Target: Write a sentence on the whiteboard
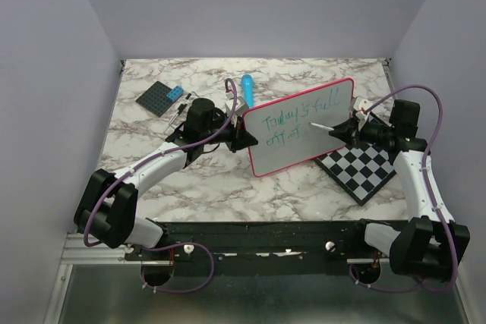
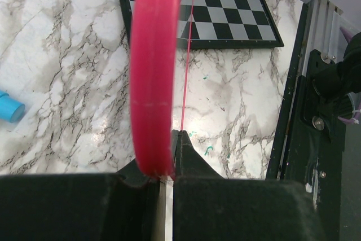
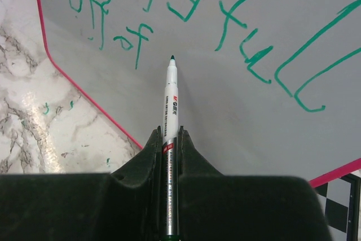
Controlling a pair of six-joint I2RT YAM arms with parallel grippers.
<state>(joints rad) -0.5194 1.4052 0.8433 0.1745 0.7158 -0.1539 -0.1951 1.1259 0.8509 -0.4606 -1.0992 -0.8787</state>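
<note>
Left jaws clamp the tilted whiteboard by its rim. Right jaws grip a marker, its tip near the sentence. That reads "Today's full", then "off of", seemingly unfinished.

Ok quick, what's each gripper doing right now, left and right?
Left gripper: closed on the whiteboard at its rim, holding it tilted up.
Right gripper: closed on the marker.

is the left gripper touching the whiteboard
Touching. The left wrist view shows the left gripper clamped on the pink rim of the whiteboard.
</note>
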